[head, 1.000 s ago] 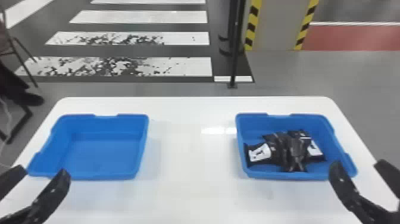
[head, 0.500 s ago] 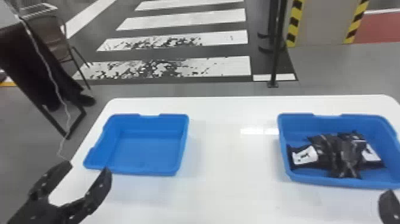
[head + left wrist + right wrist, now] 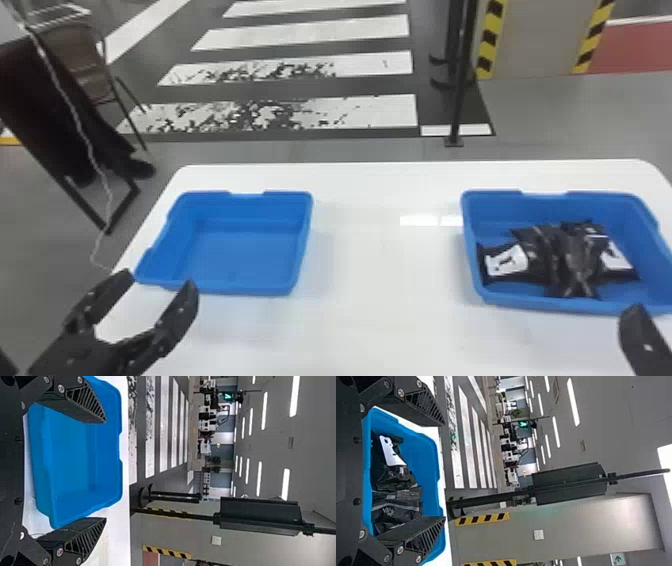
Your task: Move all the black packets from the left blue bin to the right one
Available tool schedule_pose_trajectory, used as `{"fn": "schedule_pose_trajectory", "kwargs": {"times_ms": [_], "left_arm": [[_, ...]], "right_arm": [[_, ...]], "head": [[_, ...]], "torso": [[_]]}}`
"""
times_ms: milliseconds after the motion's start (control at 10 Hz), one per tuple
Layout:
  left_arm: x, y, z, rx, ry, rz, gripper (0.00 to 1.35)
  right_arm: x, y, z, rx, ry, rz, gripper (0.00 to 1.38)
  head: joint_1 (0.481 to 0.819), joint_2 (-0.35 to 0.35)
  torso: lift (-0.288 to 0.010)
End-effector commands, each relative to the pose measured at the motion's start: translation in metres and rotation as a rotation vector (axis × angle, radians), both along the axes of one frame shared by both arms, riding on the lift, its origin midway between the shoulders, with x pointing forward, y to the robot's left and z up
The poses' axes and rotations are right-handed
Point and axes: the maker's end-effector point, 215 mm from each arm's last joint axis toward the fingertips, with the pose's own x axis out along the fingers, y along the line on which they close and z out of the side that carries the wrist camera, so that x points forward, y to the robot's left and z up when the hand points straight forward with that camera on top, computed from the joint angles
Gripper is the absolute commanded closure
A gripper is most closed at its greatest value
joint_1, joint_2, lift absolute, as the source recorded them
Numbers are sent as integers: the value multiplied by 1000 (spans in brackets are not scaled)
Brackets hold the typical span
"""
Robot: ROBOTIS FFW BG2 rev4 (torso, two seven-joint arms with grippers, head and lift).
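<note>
Left blue bin [image 3: 232, 255]: bare inside as far as we can see, sitting flat on the white table [image 3: 380, 300].
Right blue bin [image 3: 525, 301]: it holds what we are after, on the same table, well apart from the other.
Black packets [image 3: 575, 257]: we find them heaped together on the right bin's floor, overlapping, white labels partly showing.
Left gripper [image 3: 158, 280]: fingers spread wide, nothing between them, near the left bin's near side.
Right gripper [image 3: 443, 471]: also released and gripping nothing, near the right bin's near side.
Step in hand: we judge the transfer not yet begun, with the packets still left for us to fetch.
Next move: we need a grasp into the right bin, and to keep both arms clear of the rims; dipping the right one could snag a rim or disturb the pile.
</note>
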Motion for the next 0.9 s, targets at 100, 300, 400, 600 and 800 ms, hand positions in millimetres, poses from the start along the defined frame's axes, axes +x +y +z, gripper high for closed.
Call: {"fn": "schedule_pose_trajectory", "kwargs": {"times_ms": [100,300,400,600,800], "left_arm": [[-1,3,0,24,0,10,173],[-3,6,2,37,-6,14,173],[-5,10,1,43,-1,20,174],[-6,7,-2,38,7,17,174],[-6,6,-3,36,9,14,173]], "right_arm": [[1,3,0,7,-4,5,205],[2,7,-1,20,-4,15,205],[3,11,-2,30,-4,22,205],[3,11,-4,43,-2,21,206],[3,11,-4,47,-2,21,206]], "head": [[695,177],[695,183],[695,189],[695,208],[695,208]], "torso": [[-138],[-138],[-138],[-138],[-138]]}}
